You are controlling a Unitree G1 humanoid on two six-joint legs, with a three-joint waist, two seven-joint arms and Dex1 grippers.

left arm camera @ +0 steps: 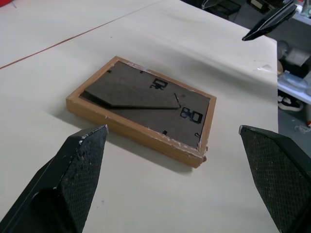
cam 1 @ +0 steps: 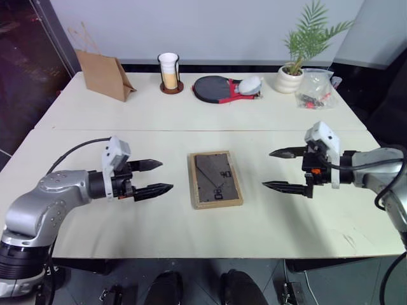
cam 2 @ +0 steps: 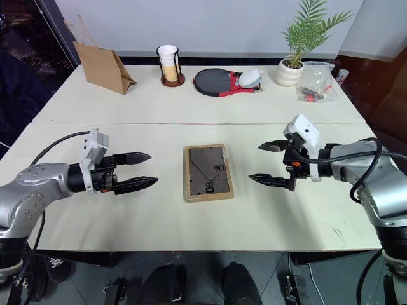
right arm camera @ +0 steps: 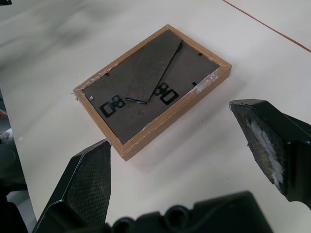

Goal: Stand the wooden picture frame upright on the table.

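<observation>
The wooden picture frame (cam 1: 215, 179) lies flat, face down, on the near section of the cream table (cam 1: 127, 222). Its dark grey back with the folded stand and black marks faces up, as the wrist views show (left arm camera: 146, 104) (right arm camera: 150, 92). My left gripper (cam 1: 155, 177) hovers open to the frame's left, fingers pointing at it, a short gap away. On the frame's right, my right gripper (cam 1: 280, 169) is open too, pointing back toward it. Nothing sits between either pair of fingers.
Along the far section stand a brown paper bag (cam 1: 105, 74), a cup in a black holder (cam 1: 170, 72), a black and red paddle (cam 1: 219, 88), a potted plant (cam 1: 299, 60) and a clear plastic bag (cam 1: 316, 89). A seam (cam 1: 191, 130) crosses the table behind the frame.
</observation>
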